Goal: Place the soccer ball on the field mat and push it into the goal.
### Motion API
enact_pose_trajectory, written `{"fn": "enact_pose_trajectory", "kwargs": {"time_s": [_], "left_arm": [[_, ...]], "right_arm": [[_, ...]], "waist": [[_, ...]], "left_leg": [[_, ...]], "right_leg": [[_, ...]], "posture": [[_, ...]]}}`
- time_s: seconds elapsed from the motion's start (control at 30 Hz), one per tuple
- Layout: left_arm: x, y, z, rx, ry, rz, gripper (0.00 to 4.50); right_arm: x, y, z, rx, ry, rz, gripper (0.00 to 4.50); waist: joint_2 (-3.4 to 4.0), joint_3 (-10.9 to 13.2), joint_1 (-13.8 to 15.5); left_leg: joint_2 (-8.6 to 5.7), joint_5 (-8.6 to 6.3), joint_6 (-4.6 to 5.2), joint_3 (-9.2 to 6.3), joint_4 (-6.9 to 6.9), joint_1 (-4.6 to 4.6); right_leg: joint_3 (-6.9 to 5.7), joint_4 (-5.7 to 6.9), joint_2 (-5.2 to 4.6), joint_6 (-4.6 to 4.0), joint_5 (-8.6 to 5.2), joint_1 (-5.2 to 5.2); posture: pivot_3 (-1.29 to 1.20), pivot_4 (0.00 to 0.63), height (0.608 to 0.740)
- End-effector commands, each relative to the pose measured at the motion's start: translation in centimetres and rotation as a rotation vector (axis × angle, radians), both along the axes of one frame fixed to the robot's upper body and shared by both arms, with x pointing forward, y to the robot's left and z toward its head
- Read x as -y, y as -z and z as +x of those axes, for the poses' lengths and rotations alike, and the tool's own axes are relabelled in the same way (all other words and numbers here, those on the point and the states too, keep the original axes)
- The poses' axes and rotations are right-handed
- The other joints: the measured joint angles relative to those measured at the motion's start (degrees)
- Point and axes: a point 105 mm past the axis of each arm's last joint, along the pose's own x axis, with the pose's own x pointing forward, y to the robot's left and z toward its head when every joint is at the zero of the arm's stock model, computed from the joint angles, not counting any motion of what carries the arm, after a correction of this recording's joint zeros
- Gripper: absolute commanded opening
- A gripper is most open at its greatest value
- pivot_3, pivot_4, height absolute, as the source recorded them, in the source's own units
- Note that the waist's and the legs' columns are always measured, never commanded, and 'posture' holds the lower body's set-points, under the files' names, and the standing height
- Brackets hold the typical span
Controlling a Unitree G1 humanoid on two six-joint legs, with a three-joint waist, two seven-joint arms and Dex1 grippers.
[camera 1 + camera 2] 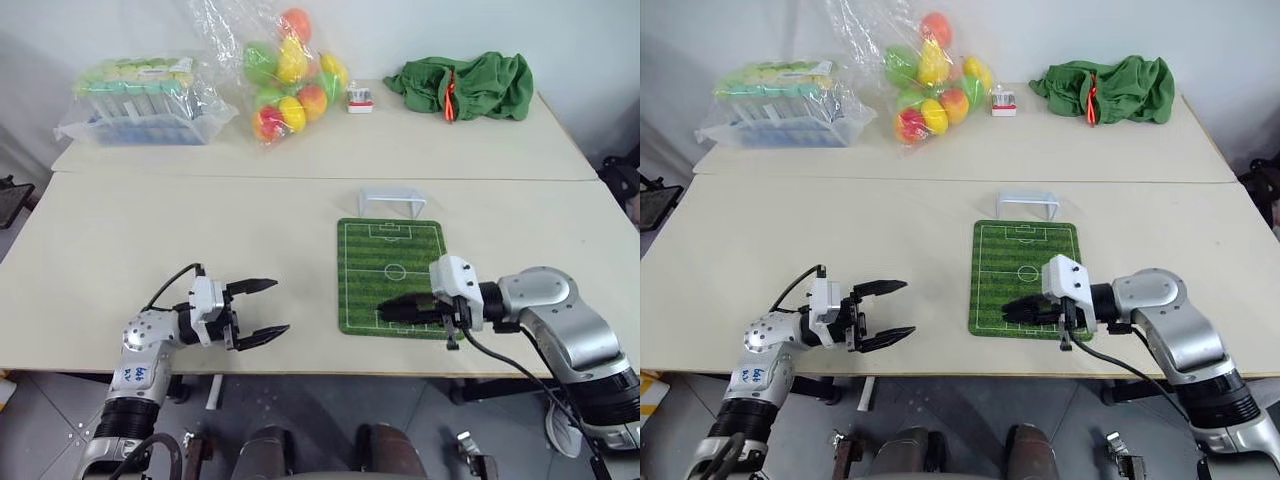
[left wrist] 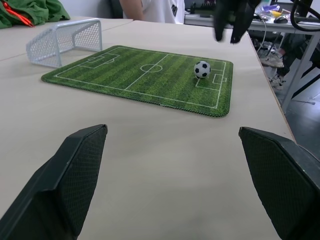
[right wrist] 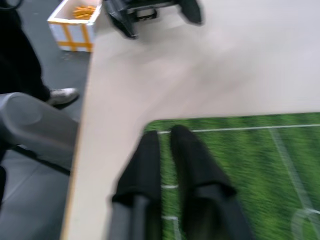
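Note:
The soccer ball [image 2: 202,69] rests on the field mat [image 1: 390,255], on the end of the pitch far from the goal [image 1: 390,200]. The white goal stands just off the mat's far edge. My right gripper [image 1: 386,306] hovers over the mat's near end, above the ball, shut, with nothing between its fingers [image 3: 150,155]. In the head views it hides the ball. Left of the mat, near the table's front edge, my left gripper [image 1: 278,306] is wide open and empty, pointing toward the mat.
On the far table lie a bag of toy fruit [image 1: 290,75], a wrapped pack of tubes [image 1: 140,100], a small red-and-white box [image 1: 360,100] and a green cloth [image 1: 465,85]. A person [image 2: 150,10] stands beyond the table.

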Motion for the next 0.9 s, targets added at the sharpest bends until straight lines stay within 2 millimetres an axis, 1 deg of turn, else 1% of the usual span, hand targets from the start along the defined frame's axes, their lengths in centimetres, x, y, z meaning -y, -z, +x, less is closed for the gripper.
{"fn": "enact_pose_trajectory", "kwargs": {"time_s": [0.03,0.2,0.37,0.43,0.53,0.57,0.6,0.67,0.7,0.77,0.8,0.83,0.9], "left_arm": [[-0.2,-0.6,0.0,0.025,0.002,-0.015,4.5],[-0.3,-0.7,-0.4,0.025,0.018,-0.018,4.5],[-0.7,-1.2,-1.1,0.027,0.046,-0.036,4.5],[-1.0,-1.3,-0.9,0.031,0.04,-0.031,4.5],[-1.2,-1.6,-0.5,0.043,0.029,-0.027,4.5],[-1.1,-1.7,-0.4,0.047,0.027,-0.028,4.5],[-1.1,-1.7,-0.2,0.05,0.025,-0.028,4.5],[-0.9,-1.9,0.1,0.058,0.02,-0.027,4.5],[-0.9,-1.9,0.2,0.061,0.018,-0.026,4.5],[-1.0,-2.2,0.7,0.068,0.006,-0.028,4.5],[-1.0,-2.3,0.8,0.07,0.002,-0.029,4.5],[-1.1,-2.5,1.1,0.074,-0.009,-0.033,4.5],[-1.2,-3.1,1.7,0.064,-0.031,-0.062,4.5]], "right_arm": [[0.7,0.8,-0.3,-0.03,-0.013,-0.021,0.01],[1.4,2.1,0.1,-0.053,-0.005,-0.052,0.01],[1.9,2.5,1.4,-0.05,0.036,-0.047,0.01],[2.2,2.5,2.3,-0.034,0.066,-0.051,0.01],[2.7,1.8,4.5,0.015,0.135,-0.038,0.01],[2.9,1.4,5.2,0.036,0.157,-0.032,0.01],[3.2,0.6,6.4,0.075,0.196,-0.019,0.01],[3.6,-0.8,8.1,0.132,0.255,0.006,0.01],[3.8,-1.3,8.6,0.151,0.275,0.016,0.01],[4.3,-3.3,10.0,0.21,0.335,0.063,0.01],[4.4,-4.1,10.3,0.229,0.352,0.082,0.01],[4.7,-5.5,10.6,0.268,0.377,0.116,0.01],[5.2,-7.3,10.5,0.316,0.404,0.159,0.01]], "waist": [[0.0,0.0,0.0],[0.0,0.0,0.0],[0.0,0.0,-0.2],[0.0,0.0,-0.2],[0.0,0.0,-0.2],[0.0,0.0,-0.2],[0.0,0.0,-0.2],[0.03,0.0,-0.3],[0.03,0.0,-0.3],[0.03,0.0,-0.2],[0.03,0.0,-0.2],[0.03,0.0,-0.1],[0.03,0.0,-0.1]], "left_leg": [[-0.01,0.0,0.01,-0.03,0.04,-0.09],[-0.04,0.0,0.01,-0.12,0.06,-0.13],[-0.05,0.0,0.01,-0.15,0.06,-0.15],[-0.05,0.0,0.0,-0.15,0.07,-0.15],[-0.05,0.0,0.0,-0.15,0.08,-0.15],[-0.05,0.01,0.0,-0.14,0.08,-0.16],[-0.05,0.0,0.0,-0.14,0.08,-0.15],[-0.04,0.01,0.0,-0.15,0.09,-0.16],[-0.04,0.01,0.0,-0.15,0.08,-0.16],[-0.04,0.01,-0.01,-0.2,0.08,-0.17],[-0.04,0.01,-0.01,-0.22,0.08,-0.18],[-0.04,0.01,-0.01,-0.23,0.08,-0.21],[-0.05,0.01,-0.01,-0.3,0.08,-0.27]], "right_leg": [[-0.02,-0.01,0.0,0.01,0.0,-0.04],[-0.15,-0.01,0.01,0.02,0.01,-0.03],[-0.19,-0.01,0.01,0.02,0.02,-0.03],[-0.2,0.0,0.02,0.02,0.01,-0.03],[-0.18,0.0,0.01,0.02,0.01,-0.02],[-0.18,-0.01,0.01,0.02,0.01,-0.03],[-0.19,0.0,0.01,0.02,0.01,-0.03],[-0.19,0.0,0.01,0.02,0.01,-0.03],[-0.2,0.01,0.02,0.02,0.01,-0.03],[-0.24,0.01,0.02,0.02,0.01,-0.03],[-0.26,0.02,0.01,0.02,0.01,-0.03],[-0.28,0.01,0.01,0.02,0.01,-0.04],[-0.36,0.01,0.01,0.02,0.01,-0.04]], "posture": [[0.0,0.15,0.74],[0.0,0.15,0.74],[0.0,0.15,0.74],[0.0,0.15,0.74],[0.0,0.15,0.74],[0.0,0.15,0.74],[0.0,0.15,0.74],[0.0,0.15,0.74],[0.0,0.15,0.74],[0.0,0.15,0.74],[0.0,0.15,0.74],[0.0,0.15,0.74],[0.0,0.15,0.74]]}}
